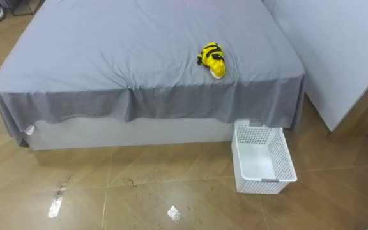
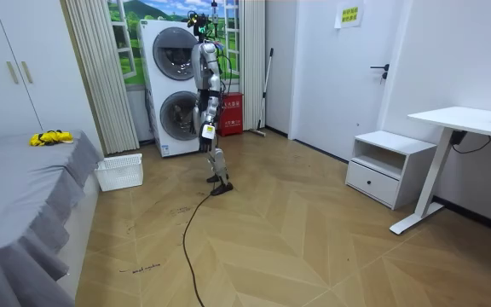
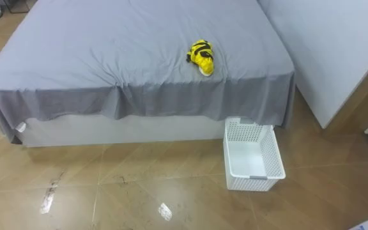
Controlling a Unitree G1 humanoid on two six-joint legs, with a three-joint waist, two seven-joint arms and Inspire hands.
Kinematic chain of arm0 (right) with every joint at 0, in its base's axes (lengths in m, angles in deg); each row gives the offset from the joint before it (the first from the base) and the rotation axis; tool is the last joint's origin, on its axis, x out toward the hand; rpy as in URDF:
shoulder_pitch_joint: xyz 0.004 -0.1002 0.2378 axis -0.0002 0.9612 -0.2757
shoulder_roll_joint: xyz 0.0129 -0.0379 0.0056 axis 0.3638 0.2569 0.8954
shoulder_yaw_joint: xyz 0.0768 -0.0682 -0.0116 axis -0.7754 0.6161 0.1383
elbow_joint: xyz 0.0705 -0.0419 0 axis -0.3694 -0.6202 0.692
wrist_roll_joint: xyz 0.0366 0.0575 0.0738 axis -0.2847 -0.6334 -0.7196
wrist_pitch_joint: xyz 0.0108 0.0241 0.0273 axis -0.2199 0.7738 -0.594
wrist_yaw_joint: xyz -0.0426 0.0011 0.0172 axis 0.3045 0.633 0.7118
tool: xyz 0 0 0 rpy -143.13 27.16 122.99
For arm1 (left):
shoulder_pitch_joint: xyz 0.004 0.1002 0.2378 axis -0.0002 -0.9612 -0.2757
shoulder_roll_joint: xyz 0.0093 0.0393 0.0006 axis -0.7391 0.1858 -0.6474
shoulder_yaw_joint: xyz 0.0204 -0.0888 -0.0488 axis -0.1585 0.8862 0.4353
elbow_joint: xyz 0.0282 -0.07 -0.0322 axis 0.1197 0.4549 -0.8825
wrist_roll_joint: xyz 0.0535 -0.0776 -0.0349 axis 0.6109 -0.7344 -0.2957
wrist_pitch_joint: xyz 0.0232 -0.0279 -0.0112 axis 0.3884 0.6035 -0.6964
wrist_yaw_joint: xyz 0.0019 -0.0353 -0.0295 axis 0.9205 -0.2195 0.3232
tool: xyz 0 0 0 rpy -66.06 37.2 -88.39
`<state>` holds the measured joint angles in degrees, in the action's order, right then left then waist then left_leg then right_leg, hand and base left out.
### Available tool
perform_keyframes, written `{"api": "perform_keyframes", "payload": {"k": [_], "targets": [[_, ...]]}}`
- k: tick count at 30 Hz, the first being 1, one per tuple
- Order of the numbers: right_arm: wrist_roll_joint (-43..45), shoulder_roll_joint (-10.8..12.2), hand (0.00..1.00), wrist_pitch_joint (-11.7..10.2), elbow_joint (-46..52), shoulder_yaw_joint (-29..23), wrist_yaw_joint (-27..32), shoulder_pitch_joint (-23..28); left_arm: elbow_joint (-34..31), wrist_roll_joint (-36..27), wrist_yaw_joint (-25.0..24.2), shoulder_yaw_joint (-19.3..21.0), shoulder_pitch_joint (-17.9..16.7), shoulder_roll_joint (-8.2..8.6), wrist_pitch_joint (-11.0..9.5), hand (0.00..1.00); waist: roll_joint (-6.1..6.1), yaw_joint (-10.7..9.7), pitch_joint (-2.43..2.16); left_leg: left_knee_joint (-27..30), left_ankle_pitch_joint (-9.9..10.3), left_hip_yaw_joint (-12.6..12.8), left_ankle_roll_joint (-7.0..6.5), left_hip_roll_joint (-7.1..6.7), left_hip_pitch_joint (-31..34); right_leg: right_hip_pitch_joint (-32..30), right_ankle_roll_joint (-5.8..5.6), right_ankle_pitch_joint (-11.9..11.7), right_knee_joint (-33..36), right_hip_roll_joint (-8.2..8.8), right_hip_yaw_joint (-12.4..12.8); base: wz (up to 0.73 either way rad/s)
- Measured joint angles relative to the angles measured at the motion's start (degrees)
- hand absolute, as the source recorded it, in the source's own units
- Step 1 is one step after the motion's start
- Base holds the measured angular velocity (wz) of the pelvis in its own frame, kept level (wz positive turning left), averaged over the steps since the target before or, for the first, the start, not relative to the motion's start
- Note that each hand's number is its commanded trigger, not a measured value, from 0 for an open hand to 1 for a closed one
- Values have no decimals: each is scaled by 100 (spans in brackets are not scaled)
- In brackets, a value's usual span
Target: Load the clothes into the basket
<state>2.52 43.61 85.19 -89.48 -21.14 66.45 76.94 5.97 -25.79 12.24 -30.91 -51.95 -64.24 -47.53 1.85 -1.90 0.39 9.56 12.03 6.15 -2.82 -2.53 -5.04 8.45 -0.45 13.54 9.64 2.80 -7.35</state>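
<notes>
Where the grey bedsheet (image 1: 107, 57) drapes over the near edge, shows a bunched yellow-and-black garment (image 1: 213, 59) lying on top. Below, on the wood floor, a white laundry basket (image 1: 260, 186) just beside the bed's right corner. Stands well apart by stacked washing machines (image 2: 170, 85); cannot tell the fingers of the hands (image 2: 208, 130).

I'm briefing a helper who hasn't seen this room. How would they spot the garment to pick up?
Find the big bed with the grey sheet. Near its edge, above the white floor basket, lies a small crumpled garment. It is bright yellow with black markings against plain grey.
</notes>
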Motion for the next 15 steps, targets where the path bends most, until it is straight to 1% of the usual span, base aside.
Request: {"api": "perform_keyframes", "payload": {"k": [3,5,8,10,11,13,15], "targets": [[44,-2,0,2,-45,36,3,-6,35,-98,-2,-1,-24,1,3,0,-30,30,26,-7,3,-15,-1,3,-53,62,0,0,-10,-2,17,0],[56,-3,0,2,-42,55,3,-26,35,-96,-1,3,-28,1,8,0,-31,63,27,-21,5,-17,-3,7,-44,61,0,0,-8,-7,69,0],[41,-3,0,8,-42,64,-13,-23,28,-39,-2,12,-31,-1,59,0,-38,67,19,-18,5,-22,-3,5,-39,63,0,0,-4,-4,70,0],[6,-4,0,57,-43,85,-17,-26,27,-54,-5,16,-23,-2,89,0,-41,66,11,-13,4,-20,-4,-8,-36,64,0,0,-1,-4,69,0],[1,-5,0,95,-39,94,-17,-21,27,-60,-9,2,-22,-5,105,0,-69,64,-14,-15,4,-19,-4,-7,-38,63,0,0,4,-4,68,0],[1,-4,0,138,-30,93,-19,-19,28,-108,-16,-50,-28,-16,125,0,-61,58,-14,-11,4,-21,-4,-7,-39,63,0,0,4,-4,65,0],[-4,-7,0,191,-16,170,-16,-20,27,-231,-41,-66,-53,-14,221,0,-66,62,-20,-15,4,-14,-4,-6,-45,62,0,0,5,-4,68,0]]}}
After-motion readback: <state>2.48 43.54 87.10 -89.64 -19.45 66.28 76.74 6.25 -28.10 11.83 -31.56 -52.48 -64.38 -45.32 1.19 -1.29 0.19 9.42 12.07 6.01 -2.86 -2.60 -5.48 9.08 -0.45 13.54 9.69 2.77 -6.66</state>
